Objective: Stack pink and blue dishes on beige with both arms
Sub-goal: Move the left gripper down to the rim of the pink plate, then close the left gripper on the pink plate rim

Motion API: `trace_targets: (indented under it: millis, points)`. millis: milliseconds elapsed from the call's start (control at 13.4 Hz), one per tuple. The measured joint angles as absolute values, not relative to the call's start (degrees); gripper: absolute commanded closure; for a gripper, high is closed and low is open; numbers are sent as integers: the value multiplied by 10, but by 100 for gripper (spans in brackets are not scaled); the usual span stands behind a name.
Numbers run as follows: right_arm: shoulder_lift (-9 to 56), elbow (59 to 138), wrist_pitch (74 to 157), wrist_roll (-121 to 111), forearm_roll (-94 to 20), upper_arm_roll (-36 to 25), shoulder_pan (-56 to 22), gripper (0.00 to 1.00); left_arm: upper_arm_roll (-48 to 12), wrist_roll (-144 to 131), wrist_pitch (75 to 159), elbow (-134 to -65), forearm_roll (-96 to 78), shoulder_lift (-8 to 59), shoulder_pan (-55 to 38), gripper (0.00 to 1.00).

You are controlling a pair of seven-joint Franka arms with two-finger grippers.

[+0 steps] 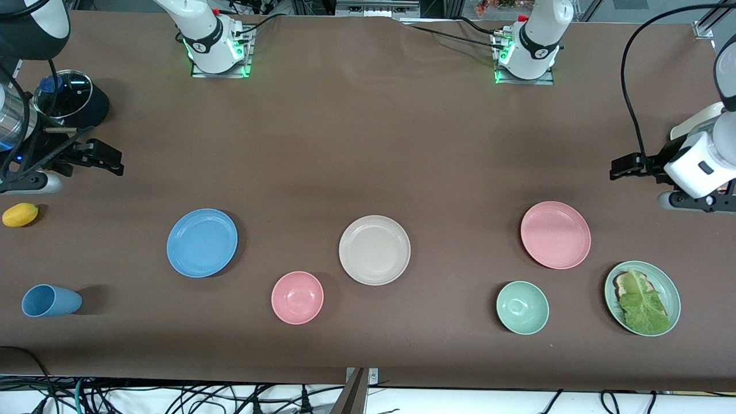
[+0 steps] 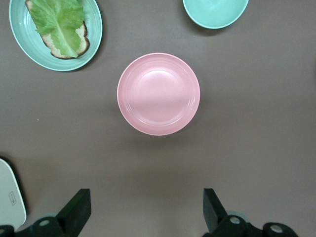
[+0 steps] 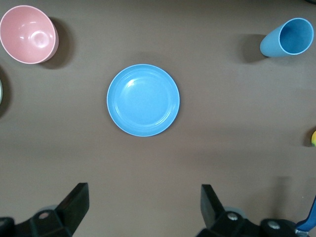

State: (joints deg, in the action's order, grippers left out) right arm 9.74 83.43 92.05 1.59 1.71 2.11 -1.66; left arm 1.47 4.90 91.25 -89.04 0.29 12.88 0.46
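Both sets of jaws stand wide apart and hold nothing. The left gripper hangs high over bare tabletop at the left arm's end of the table, its two black fingers framing the pink plate, which lies flat below; the right gripper hangs likewise at the right arm's end, looking down on the blue plate. In the front view the left gripper and right gripper sit at the table's two ends, and the beige plate lies between the blue plate and pink plate, well apart from both. Nothing is stacked yet, so the step in hand looks to be the approach. Flat plates with low rims offer only an edge to pinch — each gripper should probably come down at the rim, one finger inside and one outside, rather than straddling the whole dish. The pink bowl lies near the beige plate, nearer the front camera, and the green bowl and the green plate with lettuce on bread lie near the pink plate, so carry paths should clear them. The arms should take turns over the beige plate — otherwise they may meet there.
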Motion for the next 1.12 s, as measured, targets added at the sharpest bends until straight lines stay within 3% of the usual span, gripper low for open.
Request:
trace_targets:
  millis: [446,1116]
  points:
    - [97,834,920,16,17,21,-17,0,16,49,953,-872,3,244,25,0]
    - [98,834,920,16,20,21,-17,0,19,56,1125,-872,6,389,60,0]
